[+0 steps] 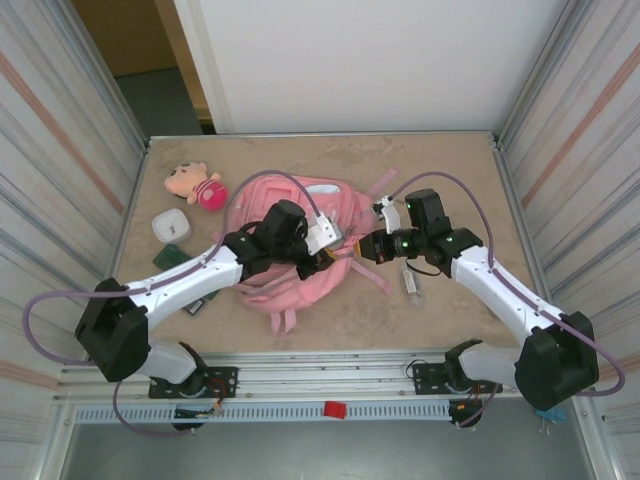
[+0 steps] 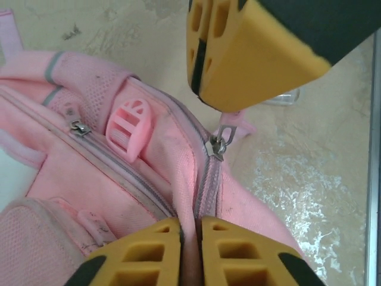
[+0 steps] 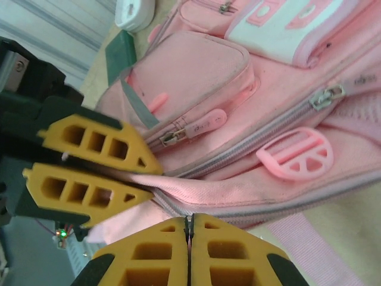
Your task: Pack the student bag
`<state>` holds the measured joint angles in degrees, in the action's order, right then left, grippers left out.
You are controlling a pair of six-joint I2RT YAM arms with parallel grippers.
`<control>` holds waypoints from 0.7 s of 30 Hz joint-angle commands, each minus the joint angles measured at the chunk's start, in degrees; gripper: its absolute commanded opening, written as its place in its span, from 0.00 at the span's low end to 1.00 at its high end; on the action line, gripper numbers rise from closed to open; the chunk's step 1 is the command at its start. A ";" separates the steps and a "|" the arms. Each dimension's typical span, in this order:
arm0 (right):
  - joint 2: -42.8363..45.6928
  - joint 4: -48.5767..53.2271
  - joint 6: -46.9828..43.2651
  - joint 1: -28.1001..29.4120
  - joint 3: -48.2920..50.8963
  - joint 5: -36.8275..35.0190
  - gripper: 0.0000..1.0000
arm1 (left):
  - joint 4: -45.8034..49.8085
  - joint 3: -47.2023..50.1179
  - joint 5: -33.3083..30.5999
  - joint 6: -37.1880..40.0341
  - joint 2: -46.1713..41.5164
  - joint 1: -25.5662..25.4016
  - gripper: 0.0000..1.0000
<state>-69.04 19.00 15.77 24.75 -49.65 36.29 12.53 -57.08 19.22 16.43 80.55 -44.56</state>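
My left gripper [image 2: 190,225] is sitting closest to the lens, its fingers pressing together on a pink fold of the student bag [image 2: 119,196]. My right gripper [image 2: 219,106] is pinching the metal zipper pull [image 2: 221,137], jaws closed tight. The bag is lying mid-table [image 1: 440,320], between both arms.

A small plush doll [image 1: 197,186], tan-headed and pink-bodied, lies near the far left corner of the beige marbled table [image 1: 450,170]. Just nearer sits a white square container [image 1: 172,225], with a flat dark green item [image 1: 172,257] just in front of it. A small clear object [image 1: 413,281] lies toward the right.
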 commanded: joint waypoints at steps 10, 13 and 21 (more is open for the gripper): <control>1.76 -8.95 1.28 0.67 5.05 -3.54 0.00 | -14.11 8.33 12.56 -7.86 -13.44 8.23 0.00; 3.06 -8.90 2.19 0.65 6.18 -9.40 0.00 | -15.72 8.48 15.16 -8.77 -14.22 9.22 0.00; 7.20 -16.56 1.54 1.11 10.88 -3.21 0.00 | -17.91 8.13 15.74 -10.67 -14.21 9.60 0.00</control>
<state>-62.92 0.80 18.83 27.05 -40.86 36.16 0.73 -47.86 32.97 7.20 70.98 -36.73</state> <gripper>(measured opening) 0.068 0.089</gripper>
